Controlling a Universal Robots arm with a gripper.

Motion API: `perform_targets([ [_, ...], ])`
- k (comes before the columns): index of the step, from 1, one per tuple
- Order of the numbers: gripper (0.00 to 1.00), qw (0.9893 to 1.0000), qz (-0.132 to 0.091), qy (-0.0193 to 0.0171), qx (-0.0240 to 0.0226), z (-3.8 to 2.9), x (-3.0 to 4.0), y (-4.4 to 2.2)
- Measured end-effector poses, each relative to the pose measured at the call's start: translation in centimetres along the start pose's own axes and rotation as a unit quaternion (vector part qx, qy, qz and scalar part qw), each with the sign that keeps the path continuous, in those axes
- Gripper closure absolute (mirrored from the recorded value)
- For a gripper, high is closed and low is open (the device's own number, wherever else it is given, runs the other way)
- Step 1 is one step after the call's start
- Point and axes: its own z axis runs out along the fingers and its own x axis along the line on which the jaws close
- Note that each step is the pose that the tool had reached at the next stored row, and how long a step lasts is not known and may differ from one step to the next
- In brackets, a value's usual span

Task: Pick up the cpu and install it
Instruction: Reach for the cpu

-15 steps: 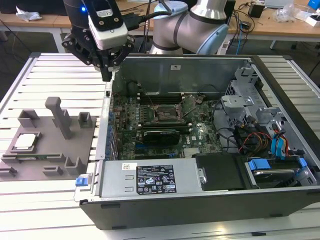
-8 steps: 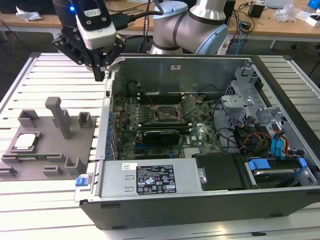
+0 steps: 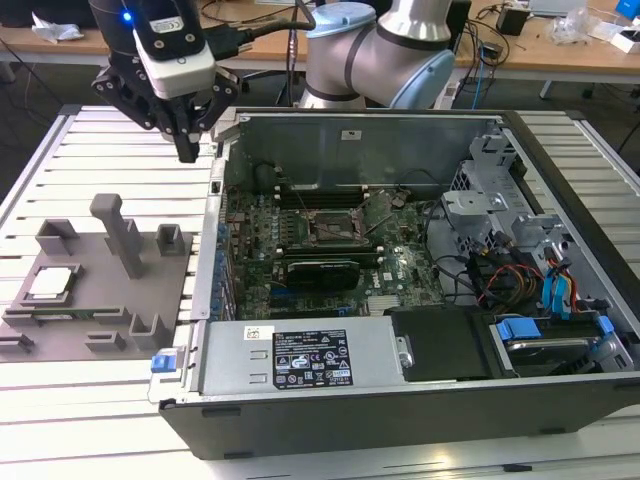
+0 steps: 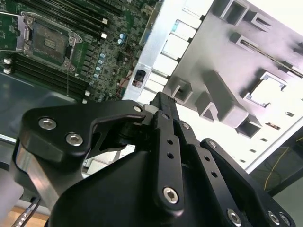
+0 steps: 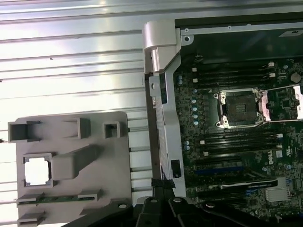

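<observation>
Plainly empty: claw [image 3: 187, 150] pinched together, hanging high above the bench [image 3: 100, 400]. Well below and off toward the exterior view's left of the claw, seated flat in a recess of the grey fixture plate [image 3: 100, 300]: cpu [image 3: 52, 283]. Square, so no long axis to favour.

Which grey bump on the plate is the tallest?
The post in the middle of the plate, beside the shiny cpu. The others are much shorter.

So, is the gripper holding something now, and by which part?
Nothing. The gripper hangs empty, while the chip lies on the grey plate.
</observation>
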Motion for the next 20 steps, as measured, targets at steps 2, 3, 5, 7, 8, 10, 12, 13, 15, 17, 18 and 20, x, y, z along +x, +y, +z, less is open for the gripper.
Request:
perform_targets([
  [2, 0.89, 1.0000, 0.000, -0.0001, 0.0000, -0.01, 0.40, -0.02],
  [3, 0.89, 1.0000, 0.001, -0.0002, 0.0000, -0.02, 0.57, -0.03],
  [5, 0.89, 1.0000, 0.001, -0.0004, 0.0000, -0.02, 0.95, -0.05],
  [7, 0.89, 1.0000, 0.001, -0.0005, 0.0000, -0.04, 1.23, -0.07],
  [8, 0.89, 1.0000, 0.001, -0.0006, 0.0000, -0.04, 1.39, -0.08],
  [10, 0.89, 1.0000, 0.002, -0.0007, 0.0000, -0.05, 1.78, -0.10],
  [12, 0.89, 1.0000, 0.002, -0.0008, 0.0000, -0.05, 1.96, -0.11],
  [13, 0.89, 1.0000, 0.002, -0.0008, 0.0000, -0.06, 2.12, -0.12],
  [15, 0.89, 1.0000, 0.002, -0.0008, 0.0000, -0.07, 2.36, -0.13],
  [17, 0.89, 1.0000, 0.002, -0.0009, 0.0000, -0.08, 2.70, -0.15],
  [18, 0.89, 1.0000, 0.002, -0.0010, -0.0001, -0.09, 2.94, -0.17],
  [20, 0.89, 1.0000, 0.003, -0.0015, -0.0001, -0.11, 3.84, -0.22],
])
